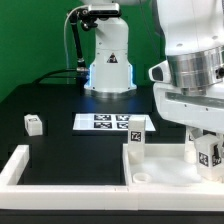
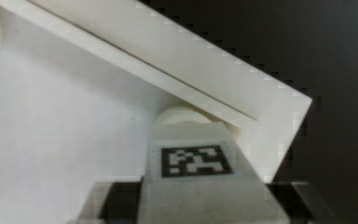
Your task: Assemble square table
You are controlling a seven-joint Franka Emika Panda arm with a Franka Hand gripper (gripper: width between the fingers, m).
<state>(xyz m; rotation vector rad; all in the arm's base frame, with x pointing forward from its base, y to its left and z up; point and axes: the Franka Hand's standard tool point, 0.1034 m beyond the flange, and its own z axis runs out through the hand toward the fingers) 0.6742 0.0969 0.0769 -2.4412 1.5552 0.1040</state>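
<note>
The square table's white slab [image 2: 60,120] lies flat, and its raised rim [image 2: 194,70] meets in a corner in the wrist view. My gripper [image 2: 197,203] is shut on a white leg block [image 2: 197,150] with a black-white tag, held upright at that corner; the dark fingers [image 2: 115,200] press both its sides. In the exterior view the gripper [image 1: 207,160] holds this leg [image 1: 211,153] at the slab's [image 1: 170,172] right part. A second tagged leg [image 1: 136,140] stands upright on the slab. A third small leg block [image 1: 33,123] lies on the black table at the left.
The marker board [image 1: 108,122] lies flat at mid table. Long white bars [image 1: 20,165] form a border frame along the front and left. The robot's base [image 1: 108,60] stands at the back, with cables beside it.
</note>
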